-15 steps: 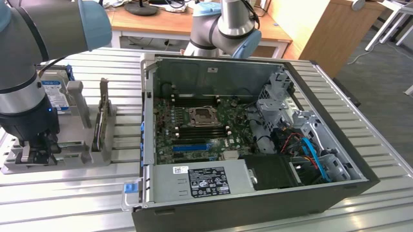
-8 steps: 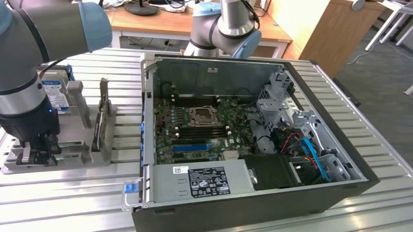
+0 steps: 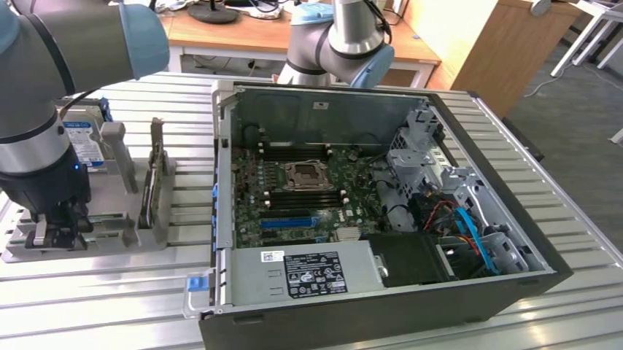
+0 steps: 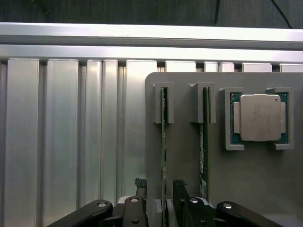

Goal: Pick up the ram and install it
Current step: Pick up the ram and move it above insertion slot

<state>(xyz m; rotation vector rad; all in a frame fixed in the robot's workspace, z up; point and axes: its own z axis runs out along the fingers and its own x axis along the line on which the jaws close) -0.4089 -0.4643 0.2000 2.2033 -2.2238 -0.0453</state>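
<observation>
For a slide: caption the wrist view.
Open gripper flanks thin green ram stick standing on edge in grey slotted holder.

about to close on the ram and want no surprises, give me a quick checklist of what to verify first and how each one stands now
1. gripper open: ok, its fingers stand apart.
2. fingers straddle the ram: ok, one on each side of the stick.
3. ram upright in its slot of the holder: ok.
4. clearance to the second ram stick: cannot tell; one finger sits between the two sticks.
5. computer case open, motherboard exposed: ok.
6. latches of the memory slots open: cannot tell.
</observation>
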